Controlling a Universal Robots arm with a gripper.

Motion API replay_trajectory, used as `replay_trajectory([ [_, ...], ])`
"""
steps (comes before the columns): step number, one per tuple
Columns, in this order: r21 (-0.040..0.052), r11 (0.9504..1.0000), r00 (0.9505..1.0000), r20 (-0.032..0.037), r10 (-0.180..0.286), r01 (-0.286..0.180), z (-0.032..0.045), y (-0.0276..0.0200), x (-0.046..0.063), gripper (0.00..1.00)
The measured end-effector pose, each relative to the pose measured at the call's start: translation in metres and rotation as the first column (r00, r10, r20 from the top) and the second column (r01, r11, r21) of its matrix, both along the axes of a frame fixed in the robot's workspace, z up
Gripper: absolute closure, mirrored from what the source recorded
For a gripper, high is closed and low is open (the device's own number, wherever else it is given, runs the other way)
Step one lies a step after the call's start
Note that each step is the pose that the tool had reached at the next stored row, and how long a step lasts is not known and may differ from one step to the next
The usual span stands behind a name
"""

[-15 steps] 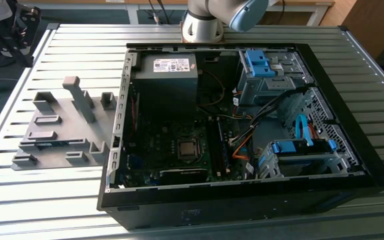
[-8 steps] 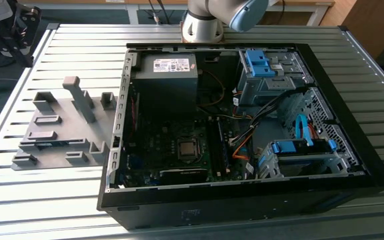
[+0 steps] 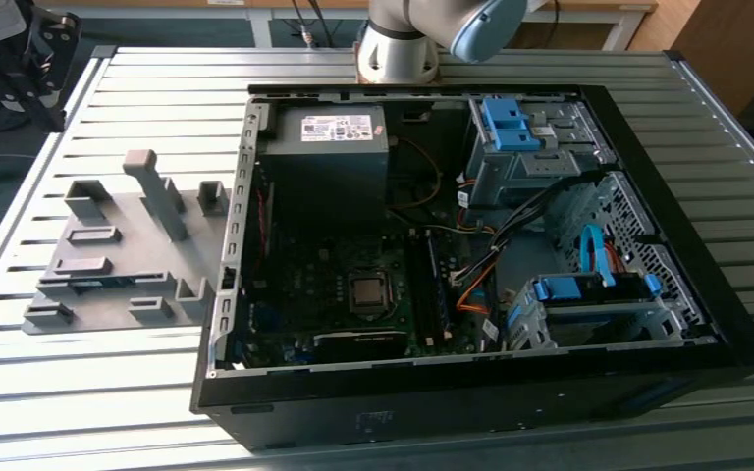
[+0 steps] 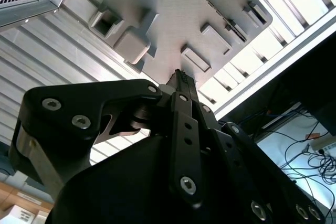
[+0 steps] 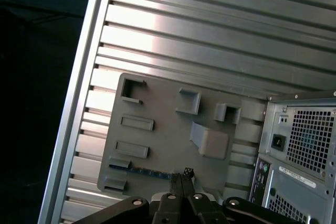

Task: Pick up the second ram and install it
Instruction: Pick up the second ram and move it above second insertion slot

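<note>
The second ram (image 5: 144,171) is a thin blue-green stick. It stands on its edge between two holders of the grey fixture plate (image 5: 168,135), near the plate's edge closest to the table's rim. My gripper (image 5: 181,176) hangs well above the plate with its two fingers pressed together and nothing between them. In the first wrist view its tips line up close to one end of the stick. In the second wrist view the gripper (image 4: 181,76) points at the middle of the fixture plate (image 4: 173,14).
The open computer case (image 3: 240,245) lies on the slatted metal table (image 3: 89,402), with the fixture plate (image 3: 115,265) beside it on the exterior view's left. Tall grey blocks (image 3: 154,191) rise from the plate. The case's rear panel (image 5: 299,145) is near the plate.
</note>
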State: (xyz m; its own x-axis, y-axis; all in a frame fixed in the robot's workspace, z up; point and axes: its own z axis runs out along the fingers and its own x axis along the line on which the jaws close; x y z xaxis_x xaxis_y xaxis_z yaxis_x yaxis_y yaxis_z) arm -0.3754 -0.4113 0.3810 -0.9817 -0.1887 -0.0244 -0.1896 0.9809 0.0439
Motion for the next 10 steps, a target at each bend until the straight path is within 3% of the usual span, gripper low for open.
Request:
replay_trajectory([
  [10, 0.0000, 0.9999, 0.9999, 0.0000, 0.012, -0.012, 0.0000, 0.0000, 0.0000, 0.89],
])
